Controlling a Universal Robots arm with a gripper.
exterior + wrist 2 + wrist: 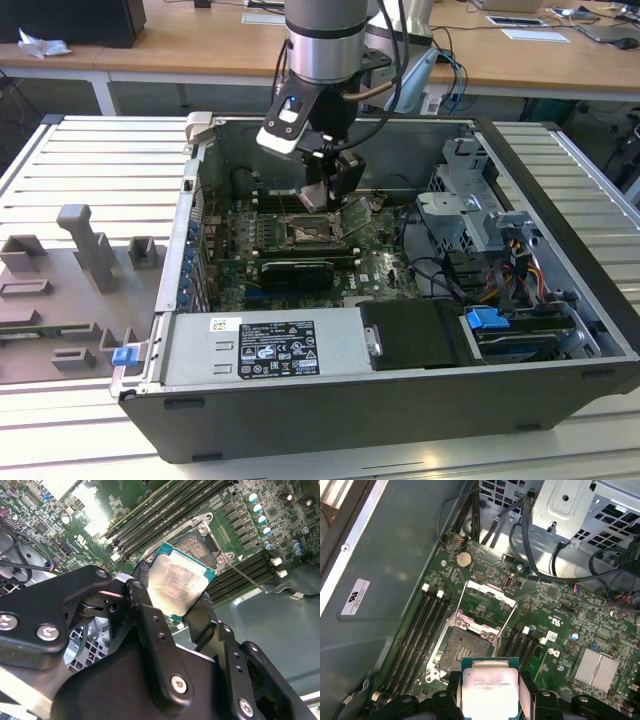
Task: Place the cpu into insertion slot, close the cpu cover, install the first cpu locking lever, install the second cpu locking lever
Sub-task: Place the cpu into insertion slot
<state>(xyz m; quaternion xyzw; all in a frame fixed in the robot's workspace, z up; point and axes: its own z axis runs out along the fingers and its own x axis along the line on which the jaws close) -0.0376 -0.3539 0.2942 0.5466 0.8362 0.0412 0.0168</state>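
My gripper (322, 193) is shut on the cpu (181, 586), a flat square chip with a pale metal face and green edge, pinched by two opposite edges between black fingers (204, 611). It hangs just above the insertion slot (462, 648), whose dark pin grid is bare. The cpu (490, 686) sits slightly to one side of the slot in the first wrist view. The cpu cover (488, 599), a silvery frame, stands swung open along the slot's hinge edge; in the exterior view the cover (353, 215) tilts up to the right of the insertion slot (303, 236). A thin locking lever (245, 577) sticks out beside the slot.
Long black memory slots (422, 630) flank the socket on both sides. A drive cage (470, 205) with cables fills the case's right in the exterior view, a power supply (265, 348) its front. A grey fixture tray (70, 290) lies outside on the exterior view's left.
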